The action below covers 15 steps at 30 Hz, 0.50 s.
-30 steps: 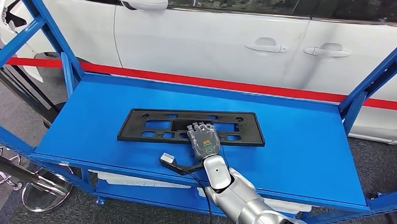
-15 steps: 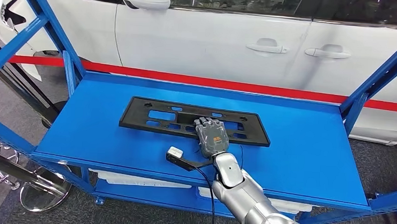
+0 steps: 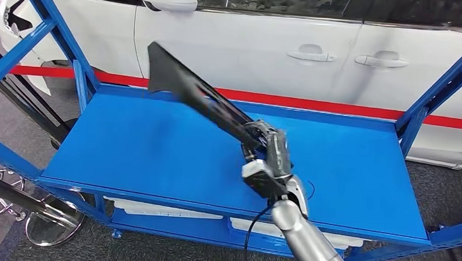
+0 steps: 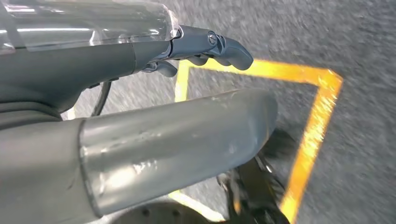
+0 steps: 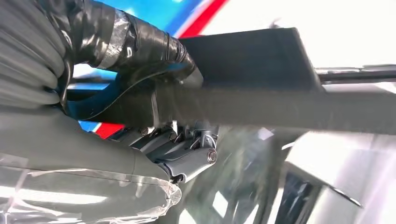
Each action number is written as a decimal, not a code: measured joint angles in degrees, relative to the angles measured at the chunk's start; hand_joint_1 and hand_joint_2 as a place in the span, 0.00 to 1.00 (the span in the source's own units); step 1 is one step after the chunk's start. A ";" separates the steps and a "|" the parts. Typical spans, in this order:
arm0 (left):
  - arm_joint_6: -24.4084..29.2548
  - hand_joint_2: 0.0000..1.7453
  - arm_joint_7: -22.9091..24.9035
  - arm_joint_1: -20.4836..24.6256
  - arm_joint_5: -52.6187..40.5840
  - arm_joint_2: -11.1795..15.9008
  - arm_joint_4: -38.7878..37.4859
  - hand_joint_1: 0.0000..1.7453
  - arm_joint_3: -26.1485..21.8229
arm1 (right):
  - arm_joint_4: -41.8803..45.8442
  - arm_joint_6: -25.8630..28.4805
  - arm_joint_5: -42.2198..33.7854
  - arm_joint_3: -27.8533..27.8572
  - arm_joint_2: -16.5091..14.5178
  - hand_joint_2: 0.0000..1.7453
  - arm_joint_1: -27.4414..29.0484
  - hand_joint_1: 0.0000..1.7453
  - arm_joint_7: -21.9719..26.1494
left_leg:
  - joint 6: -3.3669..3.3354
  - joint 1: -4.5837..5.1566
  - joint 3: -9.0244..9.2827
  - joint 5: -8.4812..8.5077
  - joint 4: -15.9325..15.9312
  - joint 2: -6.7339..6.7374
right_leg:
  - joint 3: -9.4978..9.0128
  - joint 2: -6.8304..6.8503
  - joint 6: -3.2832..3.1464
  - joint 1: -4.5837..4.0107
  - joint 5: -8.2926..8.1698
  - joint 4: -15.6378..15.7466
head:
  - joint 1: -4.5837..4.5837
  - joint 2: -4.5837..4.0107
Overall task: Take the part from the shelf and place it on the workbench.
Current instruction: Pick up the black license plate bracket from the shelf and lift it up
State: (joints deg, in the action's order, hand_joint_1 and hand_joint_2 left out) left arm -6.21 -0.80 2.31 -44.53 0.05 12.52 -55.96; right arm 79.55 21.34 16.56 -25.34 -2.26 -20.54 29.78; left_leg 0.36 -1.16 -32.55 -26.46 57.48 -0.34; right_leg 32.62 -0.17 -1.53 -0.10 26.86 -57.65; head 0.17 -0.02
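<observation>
The right hand (image 3: 267, 150) grips the middle of one long edge of the long flat black plastic part (image 3: 198, 94) — its long axis slanting to the frame's upper left, clear above the blue metal shelf (image 3: 129, 156). Left hand's fingers (image 4: 205, 46) curl in, holding nothing.

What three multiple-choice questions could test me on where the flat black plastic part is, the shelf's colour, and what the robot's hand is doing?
1. Where is the flat black plastic part?
A. Flat on the shelf
B. Lifted, tilted above the shelf
C. On the floor

2. What colour is the metal shelf?
A. Blue
B. Yellow
C. Green

3. What is the right hand doing?
A. Hanging empty
B. Pressing the car door
C. Gripping the part

Answers: 1 B, it slants up off the deck. 2 A, deck and posts are blue. 3 C, its fingers close around the middle of the part's long edge.
</observation>
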 joint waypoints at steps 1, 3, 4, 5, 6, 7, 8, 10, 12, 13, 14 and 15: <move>0.13 0.00 -0.40 -0.06 0.29 -0.02 -0.01 0.00 -0.53 | 4.28 -2.43 -3.56 0.85 0.67 1.00 1.66 1.00 1.48 | 0.24 -0.01 -0.32 -0.76 0.80 0.03 | -0.08 0.10 -0.26 0.19 -0.15 0.28 | -0.01 0.00; 0.25 0.00 -0.87 -0.11 0.62 -0.02 -0.02 0.00 -1.44 | 11.07 -5.46 -7.22 2.27 1.54 1.00 3.86 1.00 3.05 | 0.60 -0.08 -2.43 -4.14 5.97 0.12 | -0.18 0.23 -0.67 0.40 -0.34 0.60 | -0.02 0.00; 0.21 0.00 -1.04 -0.08 0.76 -0.01 -0.02 0.00 -1.81 | 13.70 -6.41 -8.22 2.89 1.93 1.00 4.72 1.00 3.67 | 0.76 -0.09 -4.12 -6.18 9.93 0.13 | -0.16 0.25 -0.79 0.36 -0.33 0.59 | -0.03 0.00; 0.10 0.00 -1.22 -0.05 0.92 -0.01 -0.02 0.00 -2.15 | 16.08 -7.36 -9.28 3.50 2.34 1.00 5.63 1.00 4.45 | 0.89 -0.10 -5.72 -7.65 13.59 0.14 | -0.16 0.28 -0.84 0.31 -0.30 0.54 | -0.02 0.00; -0.07 0.00 -1.43 -0.07 1.06 -0.01 -0.02 0.00 -2.45 | 18.16 -8.52 -10.63 4.09 2.70 1.00 6.55 1.00 5.32 | 0.99 -0.10 -6.68 -8.12 15.76 0.15 | -0.17 0.30 -0.86 0.26 -0.25 0.49 | -0.02 0.00; -0.25 0.00 -1.70 -0.11 1.19 -0.01 -0.02 0.00 -2.74 | 20.14 -10.17 -12.43 4.67 3.00 1.00 7.39 1.00 6.25 | 1.00 -0.10 -6.64 -7.44 15.77 0.16 | -0.19 0.29 -0.85 0.23 -0.19 0.42 | -0.02 0.00; -0.48 0.00 -2.06 -0.14 1.31 -0.01 -0.02 0.00 -3.01 | 22.13 -12.67 -15.06 5.23 3.21 1.00 8.16 1.00 7.18 | 0.90 -0.10 -5.45 -5.71 13.35 0.16 | -0.26 0.23 -0.79 0.23 -0.11 0.33 | -0.02 0.00; -0.94 0.00 -2.91 -0.06 1.60 -0.01 -0.02 0.00 -3.58 | 26.78 -20.85 -22.63 6.27 3.58 1.00 9.60 1.00 8.31 | 0.40 0.04 -1.57 -1.90 5.40 0.14 | -0.38 0.09 -0.48 0.13 0.12 0.11 | -0.02 0.00; -1.26 0.00 -3.41 0.05 1.92 -0.02 -0.02 0.00 -4.20 | 31.87 -30.60 -30.44 6.86 3.91 1.00 10.67 1.00 7.53 | -0.12 0.29 0.71 -0.45 0.52 0.11 | -0.24 0.01 -0.06 -0.04 0.17 -0.18 | -0.02 0.00; -1.31 0.00 -3.47 0.08 2.00 -0.02 -0.02 0.00 -4.51 | 34.11 -34.91 -33.31 6.87 4.04 1.00 11.05 1.00 6.56 | -0.28 0.43 0.90 -0.54 0.07 0.08 | -0.16 -0.01 0.17 -0.10 0.08 -0.23 | -0.02 0.00; -1.28 0.00 -3.47 0.08 2.01 -0.03 -0.02 0.00 -4.75 | 35.95 -38.35 -35.11 6.74 4.19 1.00 11.41 1.00 5.61 | -0.52 0.36 0.88 -0.40 -0.15 0.07 | -0.12 -0.03 0.42 -0.12 -0.01 -0.23 | -0.01 0.00; -1.20 0.00 -3.47 0.09 1.99 -0.07 -0.02 0.00 -4.95 | 37.46 -41.02 -35.85 6.50 4.45 1.00 11.85 1.00 4.94 | -0.84 0.24 0.84 -0.18 -0.28 0.12 | -0.11 -0.04 0.69 -0.09 0.22 -0.37 | -0.01 0.00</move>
State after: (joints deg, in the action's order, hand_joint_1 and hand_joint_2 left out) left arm -7.42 -4.26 2.40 -42.54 -0.02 12.51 -60.90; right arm 117.01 -19.68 -19.29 -18.84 2.19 -8.69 34.72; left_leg -0.48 -0.92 -31.71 -26.64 57.20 -0.22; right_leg 32.50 -0.21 -0.83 -0.19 27.07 -58.02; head 0.16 -0.02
